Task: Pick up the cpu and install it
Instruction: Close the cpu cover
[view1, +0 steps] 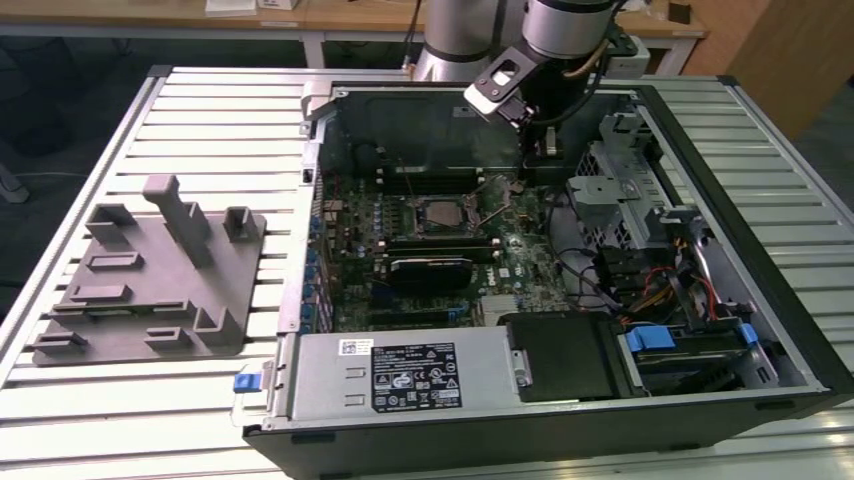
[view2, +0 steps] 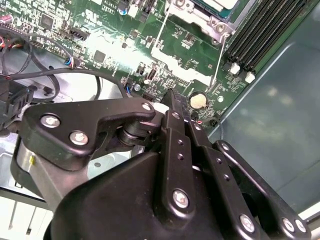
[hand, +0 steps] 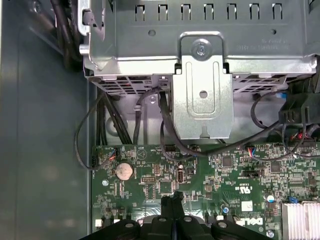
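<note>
Hovering closed, one gripper (hand: 173, 197) hangs near one socketed cpu (view1: 441, 212).

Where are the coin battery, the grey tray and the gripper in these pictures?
coin battery (hand: 123, 171), first wrist view, centre of its round face.
grey tray (view1: 154, 285), exterior view, flat base between its posts.
gripper (hand: 175, 200), first wrist view, midway between its fingertips.
</note>
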